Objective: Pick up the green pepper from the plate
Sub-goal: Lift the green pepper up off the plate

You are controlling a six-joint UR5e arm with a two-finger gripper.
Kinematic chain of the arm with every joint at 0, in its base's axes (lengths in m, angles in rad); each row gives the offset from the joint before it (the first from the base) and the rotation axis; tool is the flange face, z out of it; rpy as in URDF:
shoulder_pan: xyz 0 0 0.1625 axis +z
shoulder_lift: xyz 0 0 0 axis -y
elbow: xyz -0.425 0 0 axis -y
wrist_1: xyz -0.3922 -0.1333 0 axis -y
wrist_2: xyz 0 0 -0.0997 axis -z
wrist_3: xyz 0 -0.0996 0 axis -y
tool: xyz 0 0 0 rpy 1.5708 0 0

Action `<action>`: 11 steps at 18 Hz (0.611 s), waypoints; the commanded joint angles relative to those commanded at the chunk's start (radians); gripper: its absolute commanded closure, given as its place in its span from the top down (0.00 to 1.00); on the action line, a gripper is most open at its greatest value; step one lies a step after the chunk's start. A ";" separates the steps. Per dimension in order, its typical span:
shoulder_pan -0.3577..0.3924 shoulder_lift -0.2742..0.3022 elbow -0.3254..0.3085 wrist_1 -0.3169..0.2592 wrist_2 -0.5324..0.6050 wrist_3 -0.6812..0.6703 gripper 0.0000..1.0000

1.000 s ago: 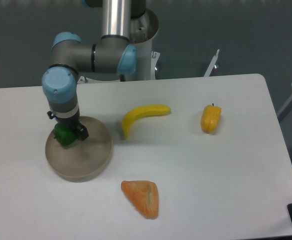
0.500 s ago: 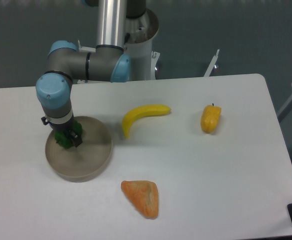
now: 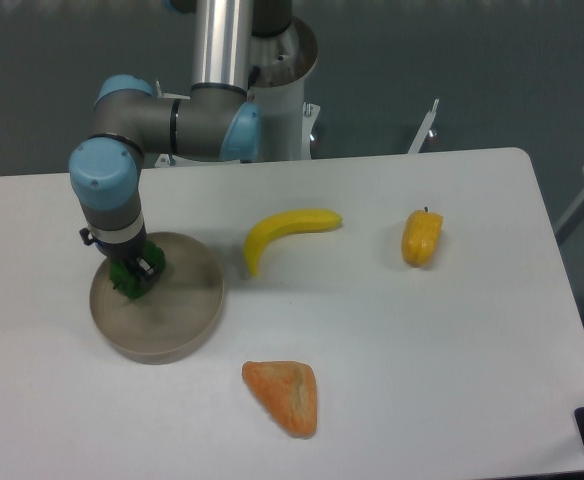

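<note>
UR5e two-finger gripper (image 3: 132,278) down inside round grey-beige plate (image 3: 187,325), left part. Black fingers closed on small dark-green glossy pepper (image 3: 125,279); pepper partly hidden by wrist, can't tell if it's clear of the plate floor. On the white table (image 3: 422,360): yellow banana (image 3: 284,232) just right of plate, small yellow-orange pepper (image 3: 421,237) further right, orange wedge (image 3: 284,394) in front.

soft even overhead light, faint shadows, slightly blurry.

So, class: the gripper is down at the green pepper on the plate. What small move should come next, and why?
Probably a short straight lift. The gripper looks closed around the pepper, which still sits low inside the plate. Rising vertically should clear the rim.
</note>
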 joint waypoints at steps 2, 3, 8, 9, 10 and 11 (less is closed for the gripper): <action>0.011 0.006 0.011 0.003 0.009 0.017 0.29; 0.020 0.012 0.018 0.003 0.017 0.028 0.29; 0.142 0.038 0.057 -0.002 0.074 0.138 0.28; 0.178 0.060 0.061 -0.008 0.075 0.187 0.28; 0.199 0.064 0.061 -0.009 0.075 0.222 0.28; 0.225 0.068 0.061 -0.009 0.075 0.247 0.28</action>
